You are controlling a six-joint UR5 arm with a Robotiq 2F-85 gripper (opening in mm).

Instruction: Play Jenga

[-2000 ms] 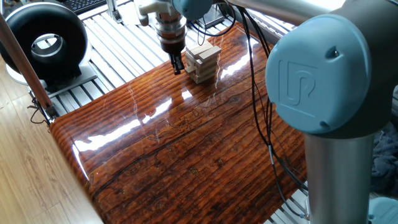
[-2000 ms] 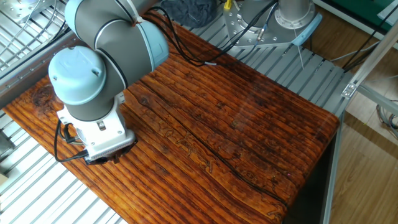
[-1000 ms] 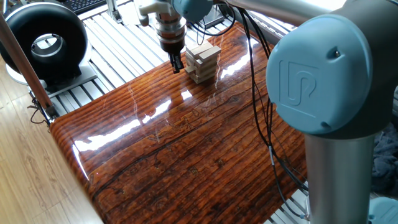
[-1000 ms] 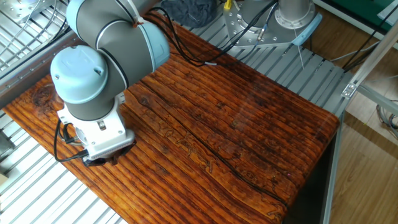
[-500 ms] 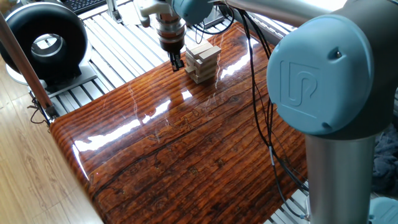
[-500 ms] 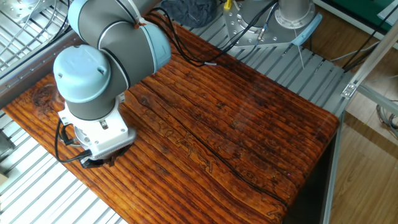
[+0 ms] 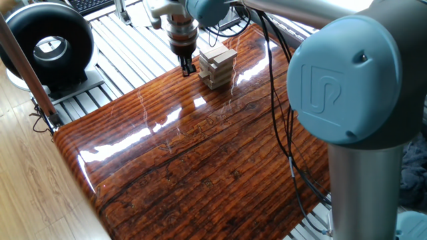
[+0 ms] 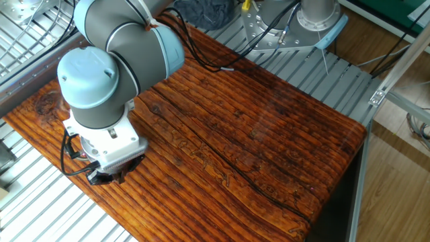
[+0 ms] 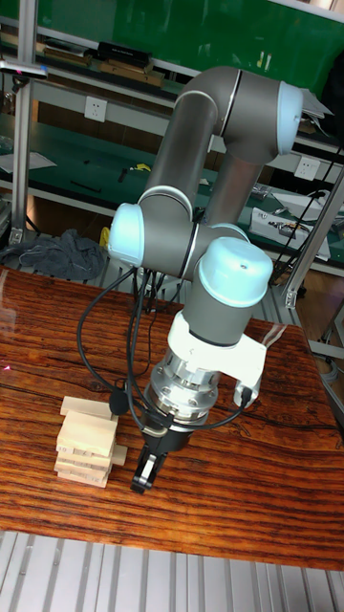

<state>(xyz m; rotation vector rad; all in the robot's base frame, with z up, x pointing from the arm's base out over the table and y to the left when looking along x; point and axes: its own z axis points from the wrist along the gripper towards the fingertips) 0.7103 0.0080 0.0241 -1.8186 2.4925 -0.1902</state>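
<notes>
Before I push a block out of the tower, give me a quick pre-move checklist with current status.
1. Jenga tower standing, layers stacked: ok, though some blocks sit slightly offset.
2. Gripper beside the tower, low near the tabletop: ok.
3. Fingers clear of the blocks: ok, a gap shows in the tall view.
4. Fingers empty: ok, no block held.
5. Finger opening: cannot tell.
6. Cables clear of the tower: cannot tell, one loop hangs close above it.

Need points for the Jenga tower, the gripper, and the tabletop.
Jenga tower (image 9: 88,443): tall fixed view, on the middle of its front face.
Gripper (image 9: 145,471): tall fixed view, midway between the fingertips.
Tabletop (image 7: 200,160): one fixed view, on bare striped wood.
</notes>
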